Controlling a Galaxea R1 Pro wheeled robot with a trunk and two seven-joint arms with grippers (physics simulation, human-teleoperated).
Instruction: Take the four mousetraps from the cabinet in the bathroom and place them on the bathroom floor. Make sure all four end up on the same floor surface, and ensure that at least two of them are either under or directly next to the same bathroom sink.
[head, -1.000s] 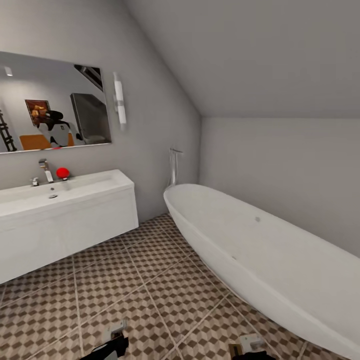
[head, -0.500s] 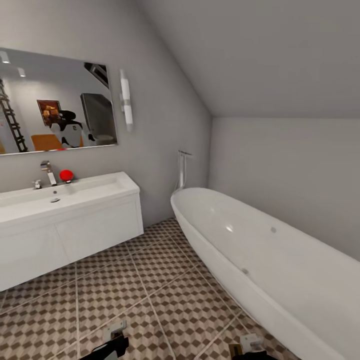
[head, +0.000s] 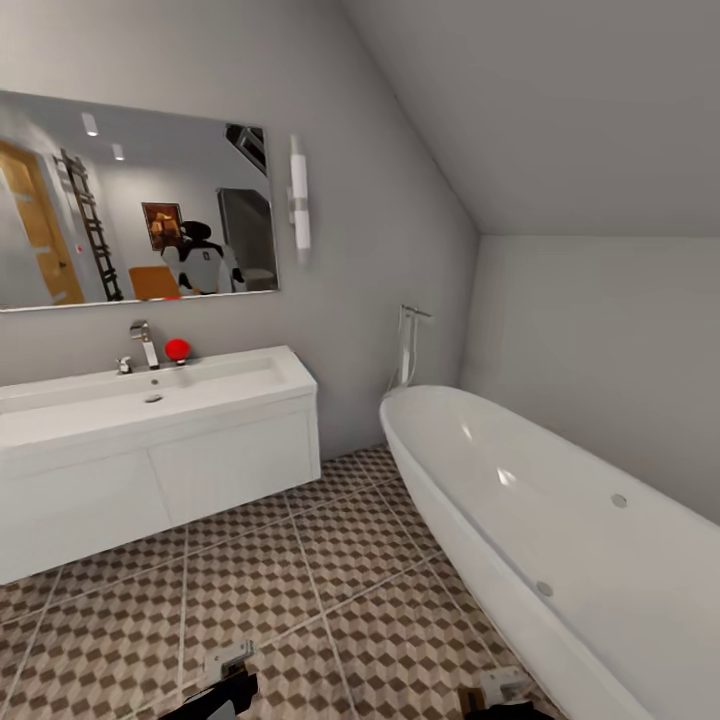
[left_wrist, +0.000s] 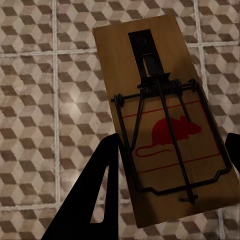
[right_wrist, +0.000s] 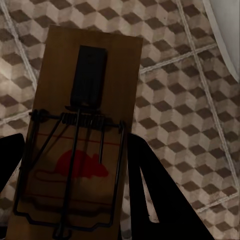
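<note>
Between the dark fingers (left_wrist: 95, 195) of my left gripper (left_wrist: 170, 185) sits a mousetrap (left_wrist: 160, 120), clamped by its edges over the bathroom floor (left_wrist: 45, 100). My right gripper (right_wrist: 75, 185) likewise clamps a second mousetrap (right_wrist: 85, 145), with a white tub edge (right_wrist: 227, 25) at the frame corner. From the head, both grippers are cut off at the near edge; further out stand the sink (head: 150, 400), left, and the bathtub (head: 560, 530), right.
</note>
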